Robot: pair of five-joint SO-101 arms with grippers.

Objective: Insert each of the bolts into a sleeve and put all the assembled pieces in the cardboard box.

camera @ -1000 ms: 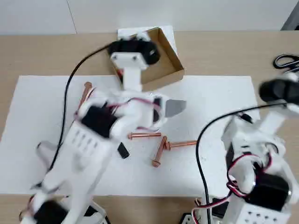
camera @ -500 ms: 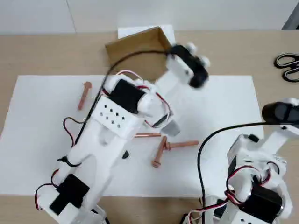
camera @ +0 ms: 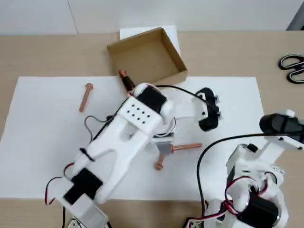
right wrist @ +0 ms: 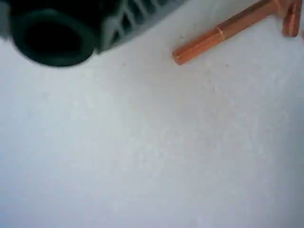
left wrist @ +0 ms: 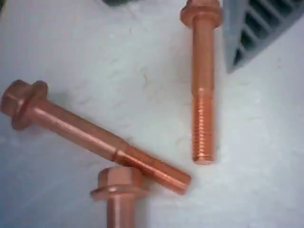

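Observation:
The cardboard box (camera: pixel 147 54) stands open at the table's back. Inside its front-left corner lies a bolt in a black sleeve (camera: pixel 126 80). A lone copper bolt (camera: pixel 85 96) rests to the left on the white sheet (camera: pixel 42 142). My left gripper (camera: pixel 164 146) hangs low and open over three copper bolts, its ribbed finger (left wrist: pixel 256 33) beside an upright one (left wrist: pixel 203 85); a slanted bolt (left wrist: pixel 95 137) and a third head (left wrist: pixel 118 190) lie close by. My right gripper (right wrist: pixel 90 23) is shut on a black sleeve (right wrist: pixel 52 38) above the sheet, near a bolt (right wrist: pixel 223 31).
Scissors (camera: pixel 292 64) lie at the table's far right edge. The left arm's body (camera: pixel 123 142) stretches diagonally across the sheet's middle, and the right arm's base (camera: pixel 256 190) sits at the front right. Bare wood surrounds the sheet.
The left arm has swung away from the box, to the right and then down over the bolts in the middle. The right arm has shifted a little at the front right.

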